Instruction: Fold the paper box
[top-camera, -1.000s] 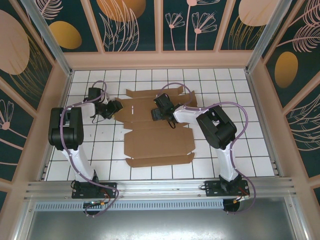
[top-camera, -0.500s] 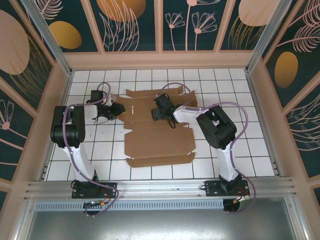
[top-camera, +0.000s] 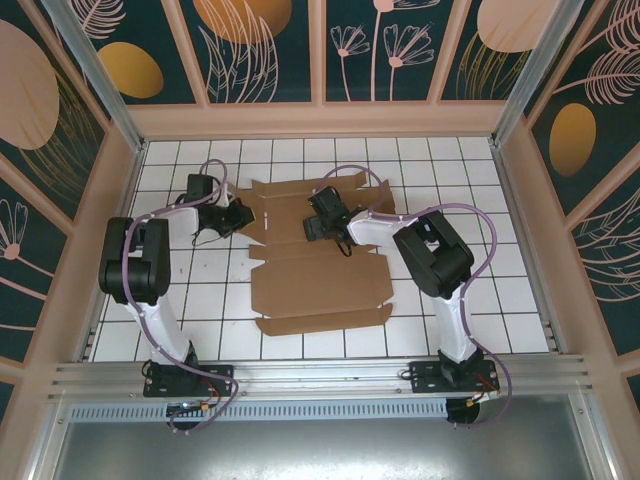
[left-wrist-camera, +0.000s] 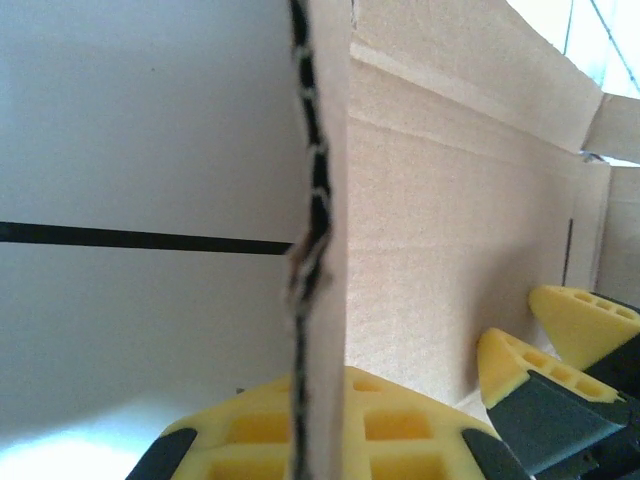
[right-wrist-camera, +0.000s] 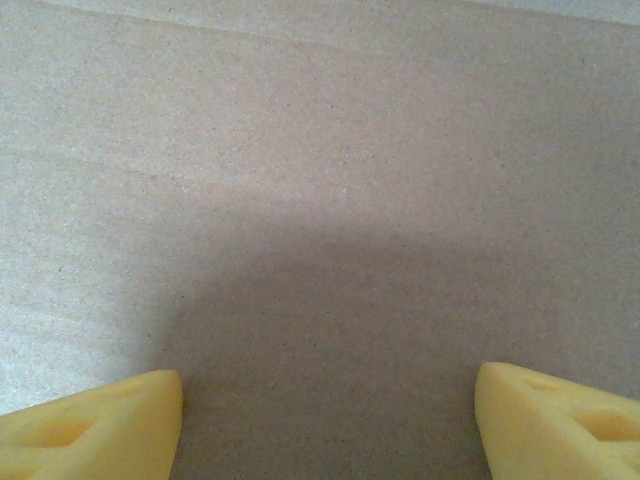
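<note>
The paper box (top-camera: 320, 285) is a flat brown cardboard sheet with flaps, lying open on the white tiled floor at the centre. My left gripper (top-camera: 236, 216) is at the sheet's left edge. In the left wrist view its yellow fingers (left-wrist-camera: 420, 425) are shut on the paper box's (left-wrist-camera: 450, 230) left flap, which stands on edge between them. My right gripper (top-camera: 322, 224) rests over the far middle panel. In the right wrist view it (right-wrist-camera: 330, 420) is open, with its fingertips (right-wrist-camera: 100, 425) spread wide close above bare cardboard (right-wrist-camera: 320, 180).
Tiled floor (top-camera: 520, 300) lies free to the right and left (top-camera: 200, 300) of the sheet. Pink-framed walls (top-camera: 320, 118) close in the cell on three sides. An aluminium rail (top-camera: 320, 375) runs along the near edge by the arm bases.
My left gripper has closed on the sheet's left flap and moved slightly right. The sheet has shifted a little to the right. The right arm stays put.
</note>
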